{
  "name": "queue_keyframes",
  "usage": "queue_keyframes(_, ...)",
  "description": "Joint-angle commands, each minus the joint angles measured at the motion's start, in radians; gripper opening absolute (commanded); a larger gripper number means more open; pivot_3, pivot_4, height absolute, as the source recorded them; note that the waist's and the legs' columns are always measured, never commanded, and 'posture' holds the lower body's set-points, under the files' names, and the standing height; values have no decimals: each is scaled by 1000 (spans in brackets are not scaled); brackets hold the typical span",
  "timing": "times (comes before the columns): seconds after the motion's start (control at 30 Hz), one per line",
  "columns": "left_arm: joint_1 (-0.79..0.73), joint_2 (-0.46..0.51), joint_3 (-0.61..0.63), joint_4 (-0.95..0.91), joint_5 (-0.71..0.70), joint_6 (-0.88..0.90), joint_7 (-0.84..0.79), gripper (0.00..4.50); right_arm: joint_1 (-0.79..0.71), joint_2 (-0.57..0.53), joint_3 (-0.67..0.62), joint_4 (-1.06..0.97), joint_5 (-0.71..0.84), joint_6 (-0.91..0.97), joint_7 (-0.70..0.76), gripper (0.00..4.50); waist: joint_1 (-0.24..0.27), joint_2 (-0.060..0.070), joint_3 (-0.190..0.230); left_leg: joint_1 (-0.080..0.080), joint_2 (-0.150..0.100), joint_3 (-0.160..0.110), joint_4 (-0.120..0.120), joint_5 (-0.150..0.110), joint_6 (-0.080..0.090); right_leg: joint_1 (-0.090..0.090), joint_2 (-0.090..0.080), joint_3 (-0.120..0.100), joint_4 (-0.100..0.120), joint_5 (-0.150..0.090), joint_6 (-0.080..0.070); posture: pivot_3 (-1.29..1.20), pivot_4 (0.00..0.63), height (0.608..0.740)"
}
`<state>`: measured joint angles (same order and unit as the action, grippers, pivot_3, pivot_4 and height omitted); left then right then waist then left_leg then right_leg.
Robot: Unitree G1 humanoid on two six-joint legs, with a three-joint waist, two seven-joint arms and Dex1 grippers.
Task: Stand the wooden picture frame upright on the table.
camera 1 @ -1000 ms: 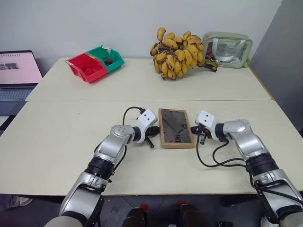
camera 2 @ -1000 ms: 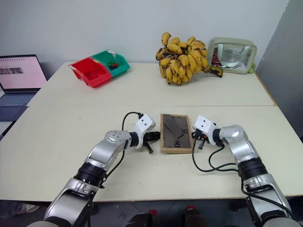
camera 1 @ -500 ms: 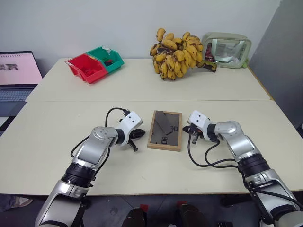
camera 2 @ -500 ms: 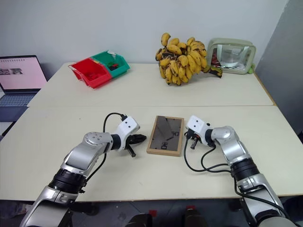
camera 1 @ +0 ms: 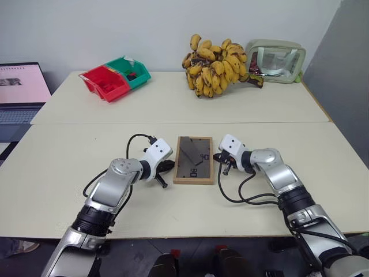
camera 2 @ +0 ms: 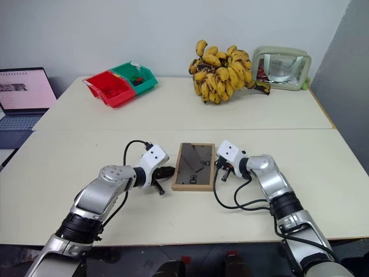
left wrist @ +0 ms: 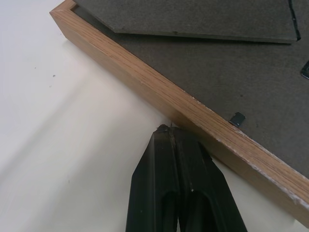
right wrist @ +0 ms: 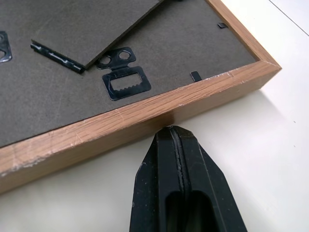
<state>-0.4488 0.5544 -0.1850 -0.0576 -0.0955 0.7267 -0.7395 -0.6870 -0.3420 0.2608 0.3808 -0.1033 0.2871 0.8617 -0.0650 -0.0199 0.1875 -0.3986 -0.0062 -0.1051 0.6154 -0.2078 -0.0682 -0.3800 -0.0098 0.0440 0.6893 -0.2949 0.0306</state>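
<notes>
Left eye view | small light-wood picture frame [camera 1: 194,160] face-down on cream bench [camera 1: 69,173] | left end effector [camera 1: 163,183], right end effector [camera 1: 225,171] both clenched, empty, flanking its long edges, likely to lever it upright

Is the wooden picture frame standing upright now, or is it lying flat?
Lying flat. The wooden picture frame rests face down on the table, its dark back and metal hanger facing up.

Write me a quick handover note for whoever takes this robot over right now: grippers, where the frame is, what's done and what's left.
Left gripper: shut, tips at the left long edge of the picture frame, holding nothing.
Right gripper: shut, tips at the frame's right long edge, holding nothing.
Frame: flat on the table, dark back up, between both grippers.
Done: grippers placed on either side.
Left: lift the frame and stand it upright.
</notes>
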Motion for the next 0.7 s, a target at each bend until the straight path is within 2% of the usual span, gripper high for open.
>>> queue_keyframes(0.03, 61, 46, 22, -80, -41, 61, -37, 11, -29, -17, -11, 33, -13, -74, -40, 0, 0, 0, 0, 0, 0, 0, 0, 0, 0, 0, 0, 0, 0, 0, 0, 0, 150, 740)
queue_keyframes(0.13, 100, 107, 94, -128, -95, 78, -80, 11, -32, -47, -26, 35, -11, -94, -44, 0, 0, 0, 0, 0, 0, 1, 0, 0, 0, 0, 0, 0, 0, 0, 0, 0, 150, 740)
queue_keyframes(0.23, 108, 140, 196, -143, -219, 193, -134, 462, -29, -71, -32, 26, -1, -102, -42, 0, 0, 0, 0, 0, 0, 0, -1, 0, 0, 0, 0, 0, 0, 0, 0, 0, 150, 740)
queue_keyframes(0.33, 47, 149, 373, -96, -441, 531, -196, 1032, -31, -82, -45, 39, 9, -107, -54, 0, 2, 0, 0, -1, 0, -1, 0, 0, 0, 0, 0, -1, 0, 0, 0, 0, 150, 740)
queue_keyframes(0.37, -1, 113, 451, -58, -495, 665, -190, 1235, -31, -81, -47, 46, 10, -108, -60, 0, 2, 0, 0, -1, 0, -1, 0, 0, 0, 0, 0, -2, 0, 0, 0, 0, 150, 740)
queue_keyframes(0.47, -102, 44, 584, 73, -545, 870, -141, 1788, -29, -67, -46, 57, 12, -106, -73, 0, 3, 0, 0, -1, 0, -2, 0, 0, 0, 0, 0, -2, -1, 0, 0, 0, 150, 740)
queue_keyframes(0.53, -117, 38, 581, 120, -540, 887, -111, 2143, -15, -58, -41, 38, 15, -97, -73, 0, 4, -1, 0, -1, -1, -2, 0, 0, 0, 1, 0, -3, -1, 0, 0, 0, 150, 740)
queue_keyframes(0.7, -134, 46, 533, 179, -659, 888, -88, 3091, 38, -57, -26, -46, 15, -69, -60, 0, 4, -1, 0, -2, 1, -1, 0, 0, -1, -2, -1, -2, -1, 0, 0, 0, 150, 740)
